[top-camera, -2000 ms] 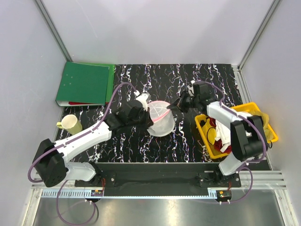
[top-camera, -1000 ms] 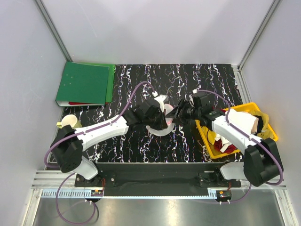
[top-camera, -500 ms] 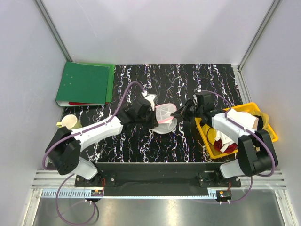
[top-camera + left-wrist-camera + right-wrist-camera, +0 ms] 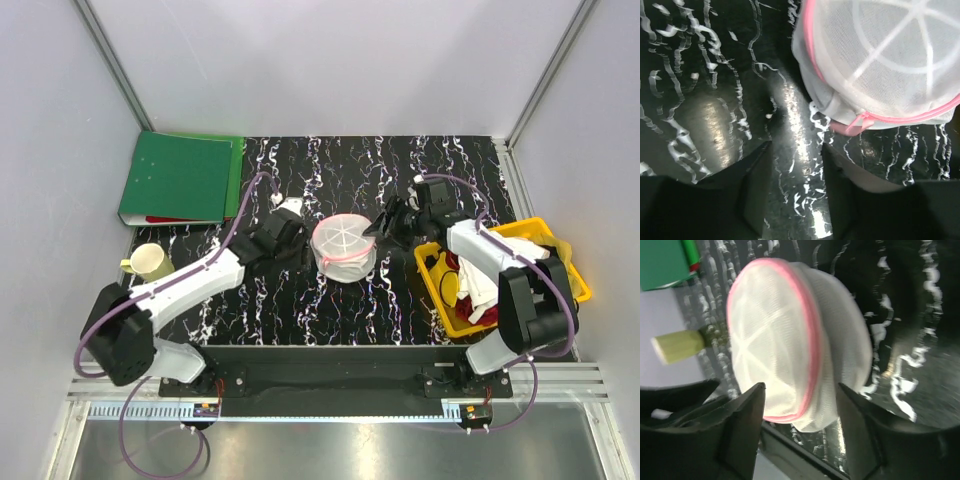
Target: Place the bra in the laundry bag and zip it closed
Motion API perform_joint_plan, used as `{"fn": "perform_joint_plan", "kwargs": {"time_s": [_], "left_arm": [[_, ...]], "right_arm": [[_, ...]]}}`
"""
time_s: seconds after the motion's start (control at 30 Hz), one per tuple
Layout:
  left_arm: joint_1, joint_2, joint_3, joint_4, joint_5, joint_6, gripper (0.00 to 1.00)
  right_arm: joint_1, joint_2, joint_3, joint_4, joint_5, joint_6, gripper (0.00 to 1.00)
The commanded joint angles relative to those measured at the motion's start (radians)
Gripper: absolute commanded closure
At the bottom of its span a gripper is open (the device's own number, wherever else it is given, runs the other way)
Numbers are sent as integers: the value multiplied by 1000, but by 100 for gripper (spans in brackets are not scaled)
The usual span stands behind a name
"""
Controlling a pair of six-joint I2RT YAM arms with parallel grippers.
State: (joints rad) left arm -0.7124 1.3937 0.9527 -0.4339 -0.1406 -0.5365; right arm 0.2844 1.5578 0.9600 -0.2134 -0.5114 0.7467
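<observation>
- A green ring binder (image 4: 180, 178) lies flat at the far left corner of the black, white-veined tabletop (image 4: 330, 300).
- A pale yellow cup (image 4: 150, 263) rests near the binder, beside the left arm.
- The left gripper (image 4: 300, 244) sits low, just left of the bag; in its wrist view (image 4: 796, 147) the claw is spread, with only bare table between the fingers.
- The white mesh laundry bag with pink rims (image 4: 344, 245) stands on the table between both grippers, its spoked round end facing up; a small pink tab (image 4: 852, 127) juts from the rim.
- The right gripper (image 4: 380, 228) points at the bag from the right; its claw (image 4: 800, 390) is spread and grips nothing.
- A yellow plastic basket (image 4: 438, 296) at the right edge holds white and red clothes (image 4: 480, 285).
</observation>
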Motion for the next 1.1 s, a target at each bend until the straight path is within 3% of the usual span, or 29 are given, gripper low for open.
{"fn": "perform_joint_plan", "kwargs": {"time_s": [0.0, 0.03, 0.1, 0.13, 0.17, 0.33, 0.47, 0.57, 0.73, 0.9, 0.97, 1.07], "left_arm": [[-111, -127, 32, -22, -172, 23, 49], [-133, -137, 26, -13, -180, 18, 48], [-189, -185, -9, 26, -192, -2, 47], [-205, -202, -25, 44, -188, -11, 22], [-220, -220, -44, 66, -176, -19, 15], [-275, -398, -274, 250, -125, -92, 2], [-279, -594, -475, 395, -67, -131, 1], [-288, -800, -646, 484, -68, -155, 1], [-295, -1155, -825, 491, -65, -178, 1], [-297, -1526, -974, 478, 36, -180, 1], [-297, -1535, -1002, 527, 134, -184, 1], [-297, -1454, -1087, 784, 278, -213, 1]], "right_arm": [[64, -132, 57, -251, 349, -173, 27], [76, -155, 51, -265, 390, -181, 22], [107, -211, 25, -294, 480, -179, 1], [143, -228, 14, -300, 499, -178, 0], [163, -241, 5, -311, 505, -172, 0], [259, -396, -112, -322, 594, -100, 0], [350, -531, -196, -299, 603, -75, 0], [360, -697, -321, -201, 524, -57, 0], [360, -1100, -579, -84, 427, 35, 0], [361, -1474, -753, -73, 407, 135, 1], [363, -1551, -785, -89, 407, 166, 0], [363, -1484, -796, -64, 389, 140, 0]]}}
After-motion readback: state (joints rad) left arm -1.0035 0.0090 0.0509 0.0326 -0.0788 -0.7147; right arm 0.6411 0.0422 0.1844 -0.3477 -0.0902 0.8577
